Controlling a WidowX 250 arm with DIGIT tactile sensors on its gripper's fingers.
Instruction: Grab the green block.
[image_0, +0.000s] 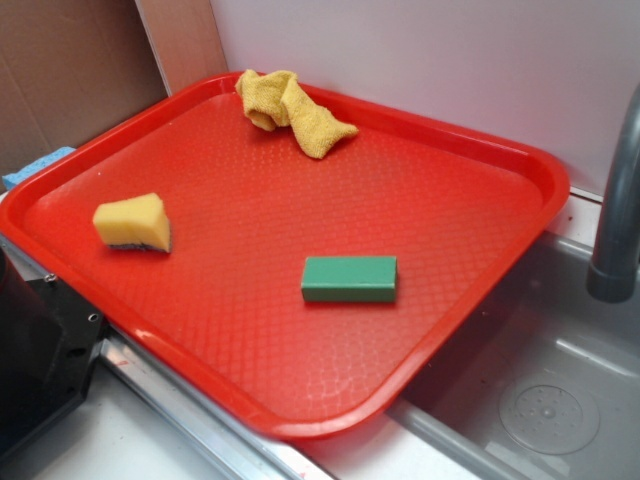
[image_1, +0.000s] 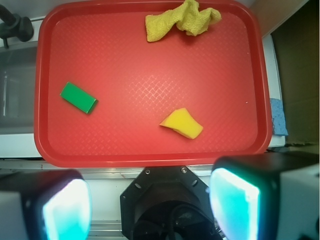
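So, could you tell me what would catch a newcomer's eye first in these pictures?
The big red tray fills both views, resting partly over a grey sink. On it lie three separate things: the green block toward the sink side, a yellow sponge near the robot's edge, and a crumpled mustard cloth at the far rim. The gripper waits open outside the tray.

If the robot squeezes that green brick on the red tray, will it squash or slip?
The green block looks solid, with flat faces and sharp edges, so it probably stays stiff. Its smooth sides might slip slightly. Lying flat on the tray, it seems unlikely to roll.
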